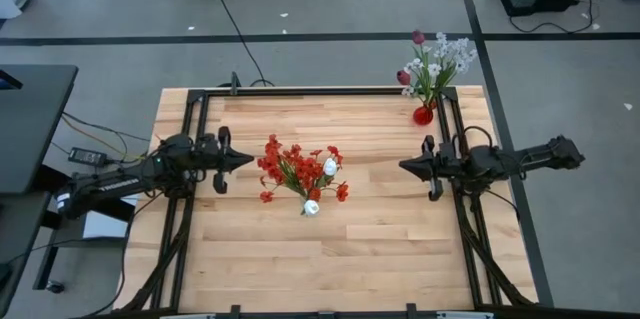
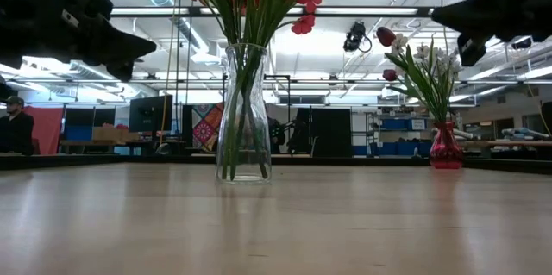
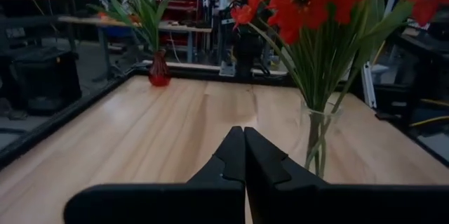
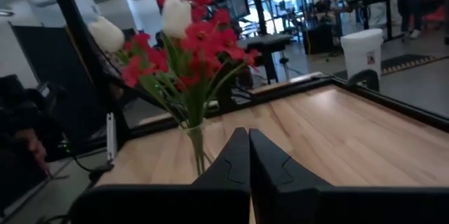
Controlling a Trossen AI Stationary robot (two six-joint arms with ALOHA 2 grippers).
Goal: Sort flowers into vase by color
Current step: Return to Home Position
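A clear glass vase (image 2: 243, 111) stands upright at the table's middle with red blossom clusters (image 1: 290, 167) and white buds (image 1: 329, 167) in it; it also shows in the left wrist view (image 3: 317, 143) and right wrist view (image 4: 198, 150). A small red vase (image 1: 423, 114) stands at the far right corner holding maroon tulip buds (image 1: 417, 37) and pale sprays (image 1: 450, 55). My left gripper (image 1: 250, 160) hovers left of the clear vase, shut and empty. My right gripper (image 1: 403, 166) hovers to its right, shut and empty.
A black frame (image 1: 300, 91) runs along the table's far and side edges. Bare wood (image 1: 330, 259) lies between the clear vase and the near edge. A person (image 2: 15, 128) sits in the room beyond the table.
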